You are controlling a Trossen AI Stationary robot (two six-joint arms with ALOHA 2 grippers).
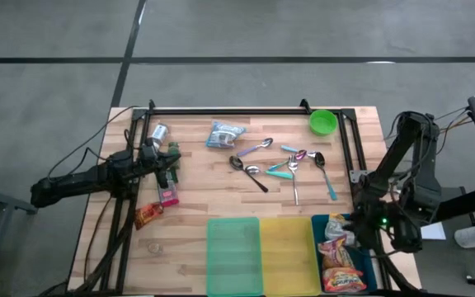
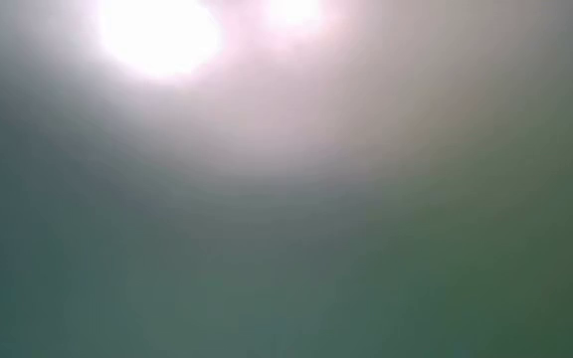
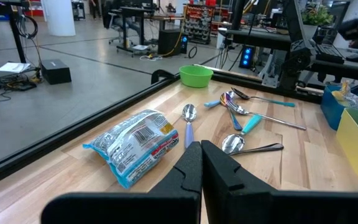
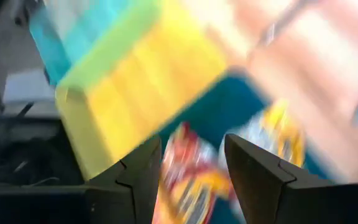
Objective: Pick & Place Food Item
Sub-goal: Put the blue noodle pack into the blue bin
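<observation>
one snack packet (image 1: 224,134) crosswise, left-right

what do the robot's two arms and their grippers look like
Both arms are dark, nearly black, built of jointed tubular links. The left arm has black cables trailing off its base across the floor. The right arm carries thin cables and a small green light near its wrist. The left gripper and the right gripper each have two dark, angular, faceted fingers.

Food packets: a silver-blue pouch (image 1: 223,134) lies flat at the table's far centre, a pink packet (image 1: 168,196) and a red-orange packet (image 1: 148,215) lie near the left edge, and several packets (image 1: 339,256) fill the blue bin (image 1: 317,252).
</observation>
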